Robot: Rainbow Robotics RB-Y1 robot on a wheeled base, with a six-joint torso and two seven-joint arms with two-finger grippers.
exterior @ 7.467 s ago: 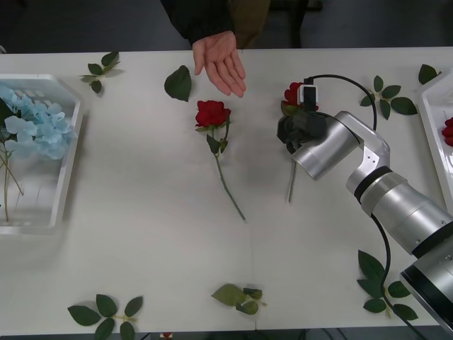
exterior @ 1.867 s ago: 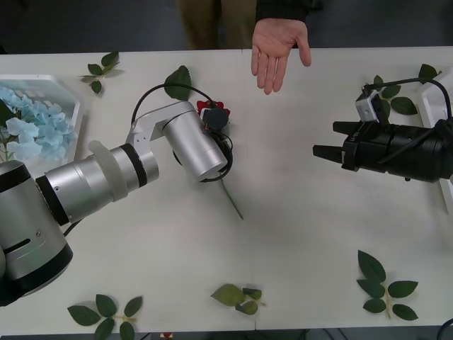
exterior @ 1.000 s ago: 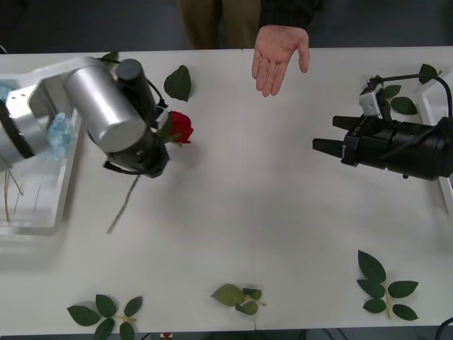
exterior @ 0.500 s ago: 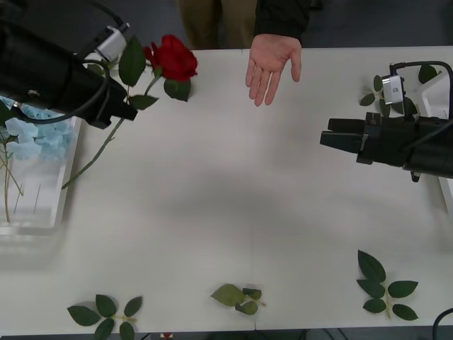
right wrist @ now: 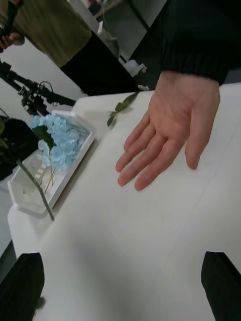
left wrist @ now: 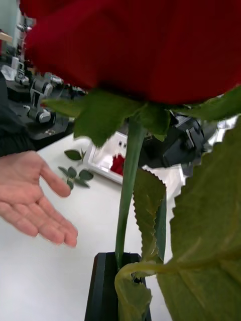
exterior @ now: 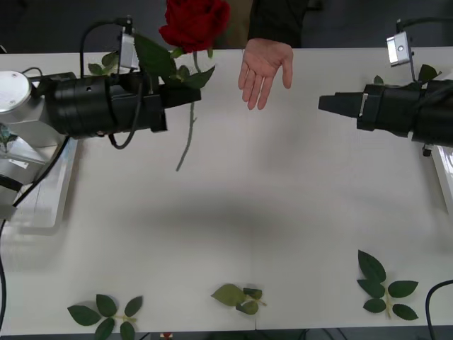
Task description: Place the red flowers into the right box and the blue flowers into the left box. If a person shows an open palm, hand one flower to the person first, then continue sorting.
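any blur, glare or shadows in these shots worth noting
Front view: even light, no glare, a soft broad shadow on the table under the raised left tool and its red rose. Left wrist view: the rose head is close and soft-edged. Right wrist view: the open palm is sharp, the room behind hazy.

Overhead front view, two close wrist views (shared open palm (exterior: 263, 69))

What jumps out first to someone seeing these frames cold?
The red rose, lifted above the table's far left side, stem pinched in the left end effector. Just to its right, an open palm reaches over the far edge of the table. The right end effector hovers open at the right side, pointed toward the palm.
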